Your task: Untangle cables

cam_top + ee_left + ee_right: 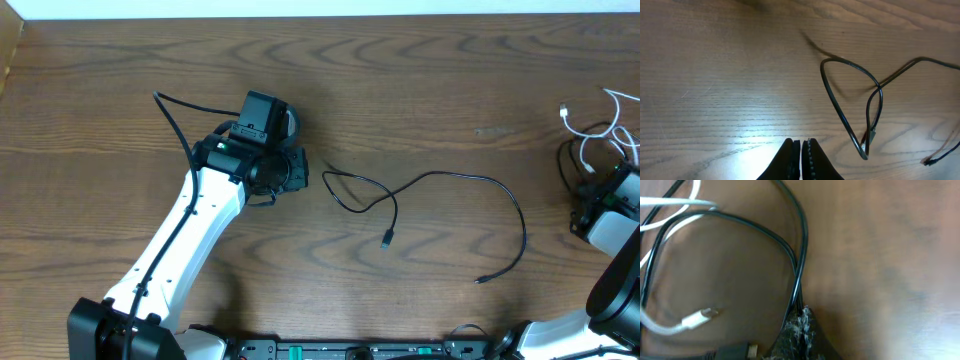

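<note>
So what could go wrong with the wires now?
1. The right end effector is shut on a black cable that crosses the white cable. A pull could drag the white one along and tighten the tangle.
2. The loose black cable crosses over itself near the left end effector, which is shut and holds nothing. Tugging one end might close that loop into a knot.

Prob. a robot lab bench, we reckon: wood table (430,90) w/ left arm (190,230) & right arm (612,232) mounted at its edge.
</note>
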